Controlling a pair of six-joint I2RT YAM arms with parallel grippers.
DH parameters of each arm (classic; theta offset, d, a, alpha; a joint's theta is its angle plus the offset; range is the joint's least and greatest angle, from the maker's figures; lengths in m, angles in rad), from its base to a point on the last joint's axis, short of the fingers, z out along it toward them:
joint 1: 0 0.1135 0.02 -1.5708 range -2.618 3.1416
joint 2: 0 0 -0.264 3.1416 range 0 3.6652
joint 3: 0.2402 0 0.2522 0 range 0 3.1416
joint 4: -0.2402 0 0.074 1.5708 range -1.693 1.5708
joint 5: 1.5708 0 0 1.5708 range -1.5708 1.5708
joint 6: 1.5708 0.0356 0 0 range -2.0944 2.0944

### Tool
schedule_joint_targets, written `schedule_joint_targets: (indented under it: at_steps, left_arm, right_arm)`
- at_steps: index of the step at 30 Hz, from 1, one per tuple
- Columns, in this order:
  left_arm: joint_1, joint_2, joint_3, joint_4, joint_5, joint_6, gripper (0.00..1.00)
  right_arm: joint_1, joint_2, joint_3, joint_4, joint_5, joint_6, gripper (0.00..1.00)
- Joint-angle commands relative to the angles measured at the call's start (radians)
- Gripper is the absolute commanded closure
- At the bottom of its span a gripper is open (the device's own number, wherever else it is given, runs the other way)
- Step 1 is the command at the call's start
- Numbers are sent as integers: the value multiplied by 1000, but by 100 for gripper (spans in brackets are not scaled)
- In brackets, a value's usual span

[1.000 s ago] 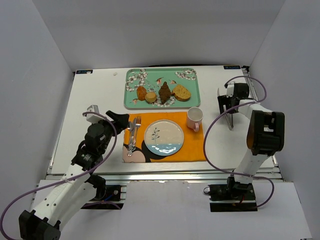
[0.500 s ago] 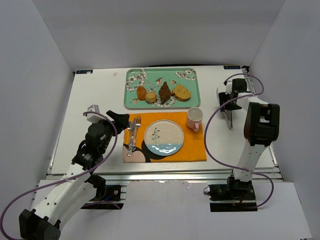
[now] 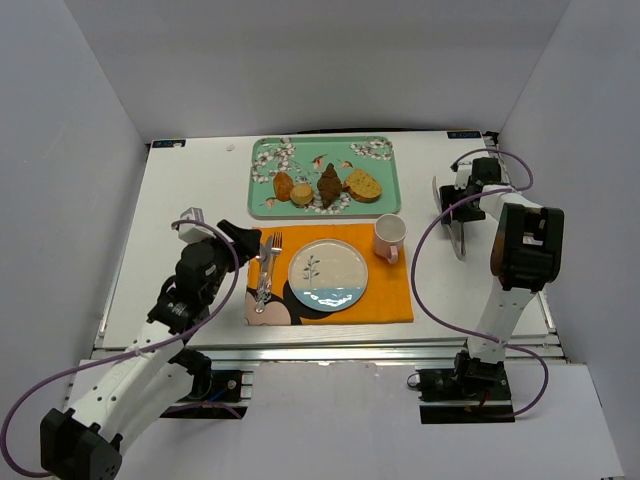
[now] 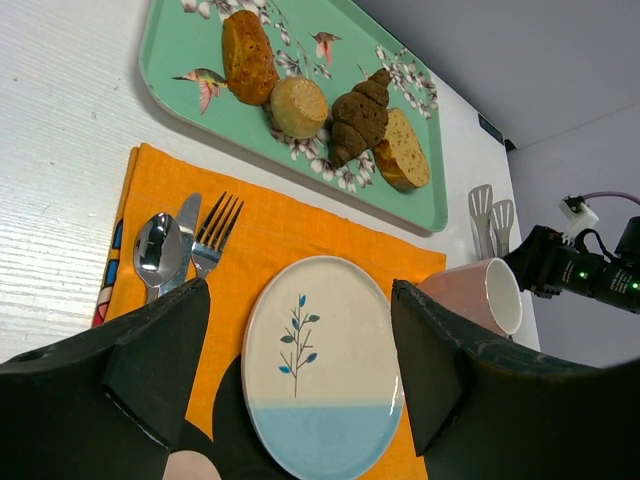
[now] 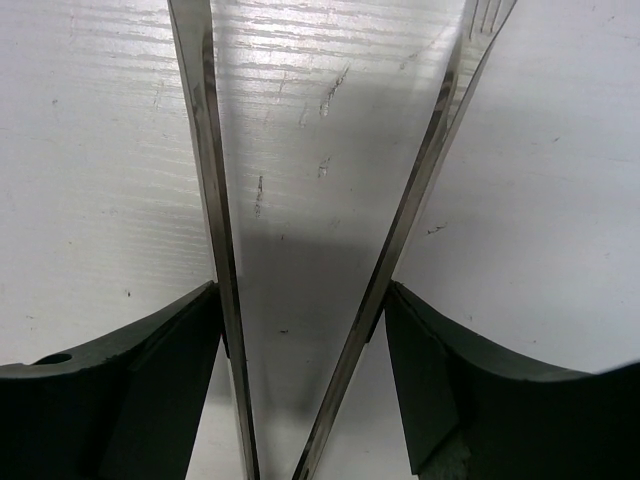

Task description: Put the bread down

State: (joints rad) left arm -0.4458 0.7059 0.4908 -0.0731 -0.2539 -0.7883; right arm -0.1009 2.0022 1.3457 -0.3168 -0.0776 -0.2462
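Note:
Several breads lie on the green floral tray [image 3: 258,207]: an oval roll [image 3: 284,185], a round muffin [image 3: 302,194], a dark croissant [image 3: 329,185] and a bread slice [image 3: 363,185]. They also show in the left wrist view, with the croissant [image 4: 360,115] in the middle. A white and blue plate [image 3: 328,274] sits bare on the orange placemat [image 3: 385,290]. My left gripper [image 3: 250,243] is open and empty above the mat's left side. My right gripper [image 3: 460,205] is at the table's right, its fingers [image 5: 160,370] pressed against both arms of the metal tongs [image 5: 207,150].
A pink cup [image 3: 389,237] stands on the mat's far right corner. A spoon, knife and fork [image 3: 267,268] lie on the mat left of the plate. The tongs' tips [image 4: 492,215] lie on the white table right of the tray.
The right arm has drawn its wrist a little farther back over the tongs. The left gripper has shifted slightly right. The breads have not moved.

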Motion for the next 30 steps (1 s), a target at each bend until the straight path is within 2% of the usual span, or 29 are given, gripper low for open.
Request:
schedule_joint_targets:
  at_steps: [1,5,8,11,15,17,19,20,21,23,30]
  left_arm:
    - [6,-3,43,24,7,15,18]
    - [6,-19,42,15,4,11,18]
    - [6,-39,37,6,-4,8,18]
    - [6,-59,31,-2,-8,0,18]
    - [6,-75,28,-11,-12,-5,18]
    - [6,-85,29,-16,-13,-6,18]
    - [6,-89,31,-17,-13,-6,18]
    - [6,-91,37,-19,-13,-6,18]
    - [6,-88,40,-14,-12,-6,18]
    - [6,-82,43,-10,-8,-6,18]
    - [6,-111,46,-28,-21,-19,18]
  right_arm:
    - [-2,66,-28,-114,16,-62,30]
    - [-3,87,-34,-117,30,-91,37]
    - [-5,86,-42,-108,24,-107,50]
    - [-5,67,-59,-82,25,-128,73]
    - [-10,-8,-57,-87,-37,-168,91]
    - [-11,-49,-27,-128,-166,-198,97]
    - [-10,-112,21,-162,-303,-205,97]
    - [3,-175,71,-200,-462,-199,87]
    - [30,-192,131,-229,-514,-180,79]
    - [70,-192,206,-264,-559,-160,73]
    - [193,-183,395,-284,-626,-88,59]
